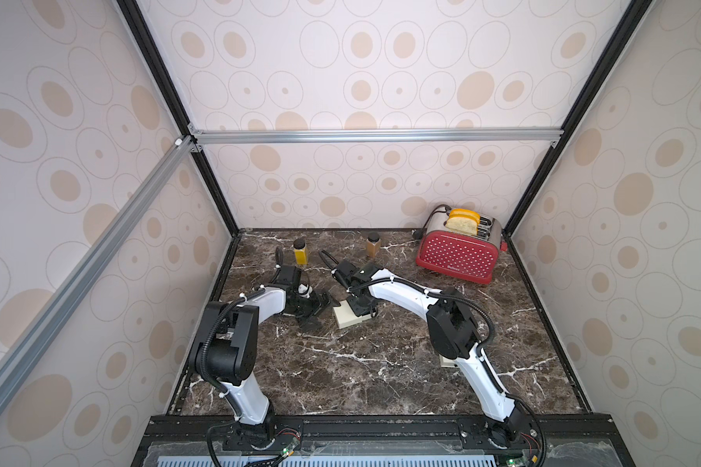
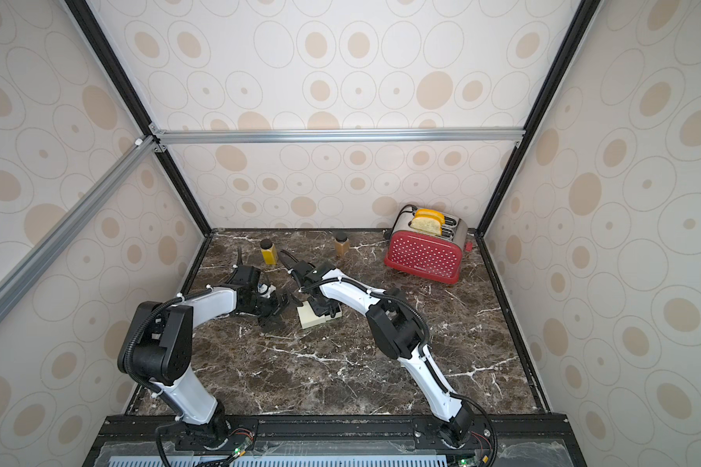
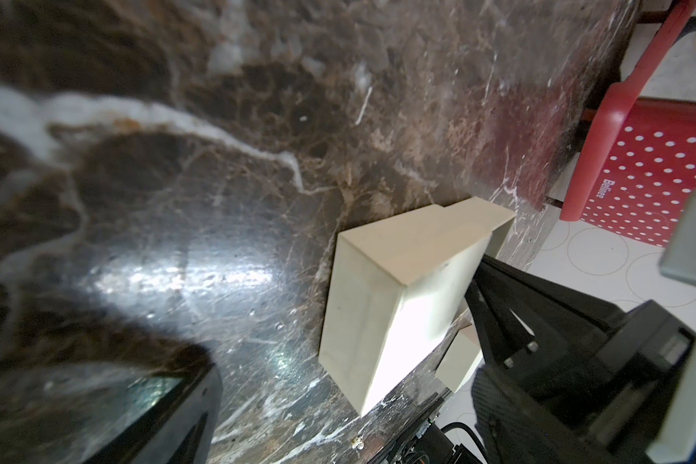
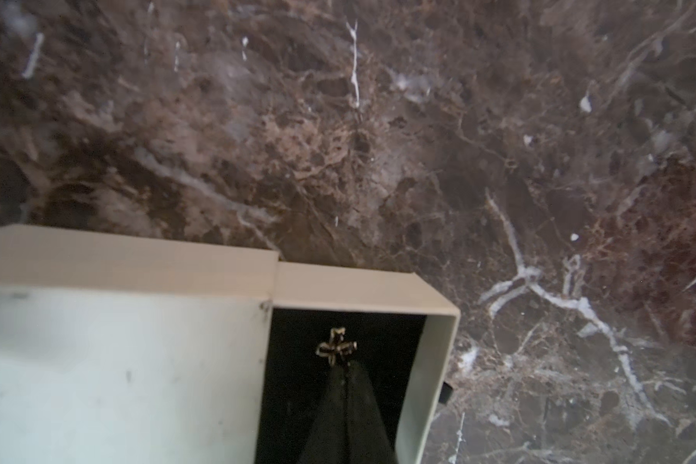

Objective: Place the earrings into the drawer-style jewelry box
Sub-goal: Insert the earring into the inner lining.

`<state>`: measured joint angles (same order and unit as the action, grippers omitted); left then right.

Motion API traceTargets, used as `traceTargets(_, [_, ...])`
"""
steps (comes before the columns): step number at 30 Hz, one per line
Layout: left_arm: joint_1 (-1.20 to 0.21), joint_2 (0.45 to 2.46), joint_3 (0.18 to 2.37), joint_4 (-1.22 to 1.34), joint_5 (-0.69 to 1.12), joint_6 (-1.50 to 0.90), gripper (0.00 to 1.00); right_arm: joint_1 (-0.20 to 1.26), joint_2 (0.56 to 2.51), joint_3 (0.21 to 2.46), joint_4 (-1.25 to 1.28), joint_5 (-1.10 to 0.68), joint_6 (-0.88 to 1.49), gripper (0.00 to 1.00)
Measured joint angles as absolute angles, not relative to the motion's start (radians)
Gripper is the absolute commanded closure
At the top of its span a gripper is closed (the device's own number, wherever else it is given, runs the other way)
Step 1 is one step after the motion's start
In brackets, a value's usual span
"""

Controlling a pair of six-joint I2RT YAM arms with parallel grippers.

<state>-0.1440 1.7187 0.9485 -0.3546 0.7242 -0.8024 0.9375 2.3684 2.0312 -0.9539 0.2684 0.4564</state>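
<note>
Right end effector (image 4: pixel 340 367) pinching earring (image 4: pixel 335 347) over open drawer (image 4: pixel 434 353) of jewelry box (image 1: pixel 345 320), mid table (image 1: pixel 381 364). Left end effector (image 1: pixel 320 311) spread wide, just beside jewelry box at its 9 o'clock. Toaster (image 1: pixel 458 252) far, 1 o'clock.

You've got a glossy, veined marble-look bench (image 1: pixel 381 364), a matt cream card jewelry box (image 3: pixel 378 289), a shiny metal earring (image 4: pixel 335 347).

The right gripper's (image 4: pixel 343 371) closed tips pinch a small gold cross-shaped earring (image 4: pixel 335 348) over the cream jewelry box's (image 4: pixel 117 361) open black-lined drawer (image 4: pixel 432 361) on the marble bench (image 4: pixel 378 140).
</note>
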Motion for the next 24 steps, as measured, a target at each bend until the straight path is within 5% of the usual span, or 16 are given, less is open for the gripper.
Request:
traceTargets(11, [-0.150, 1.719, 0.948, -0.354, 0.724, -0.802, 0.01, 0.946, 2.357, 1.985, -0.904, 0.287, 0.486, 1.00])
traceTargets(24, [-0.160, 1.719, 0.946, -0.353, 0.724, -0.802, 0.01, 0.946, 2.336, 1.969, -0.898, 0.286, 0.481, 0.81])
